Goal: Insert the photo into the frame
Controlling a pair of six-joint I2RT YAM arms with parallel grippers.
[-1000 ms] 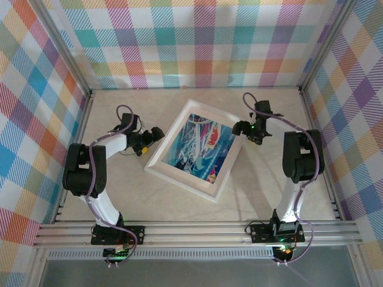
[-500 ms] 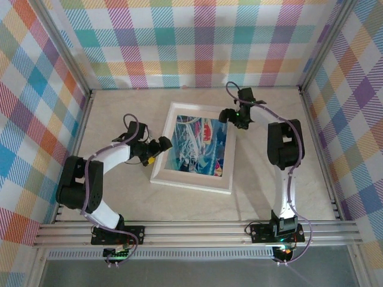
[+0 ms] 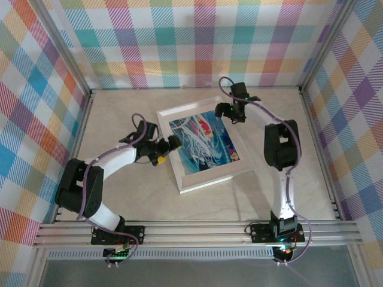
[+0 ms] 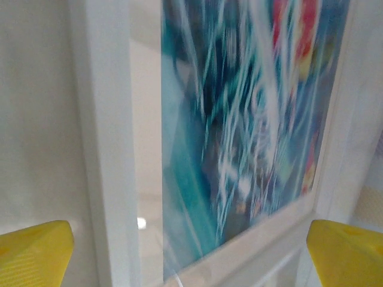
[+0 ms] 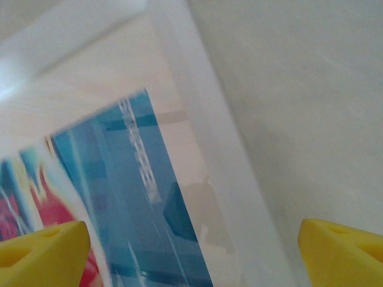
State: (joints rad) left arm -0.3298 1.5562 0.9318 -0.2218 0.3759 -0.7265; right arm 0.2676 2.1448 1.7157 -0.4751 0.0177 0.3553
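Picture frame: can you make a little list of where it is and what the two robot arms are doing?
frame: white rectangular picture frame, flat on the beige table, turned askew
photo: blue and teal swirly print, inside the frame's border
left end effector: open, above the frame's left side
right end effector: open, above the frame's far corner
held: nothing

Pale marbled table; white frame flat on it, skewed, mid-table.

White frame, blue-teal swirled photo with red patches, yellow fingers, pastel plaid walls
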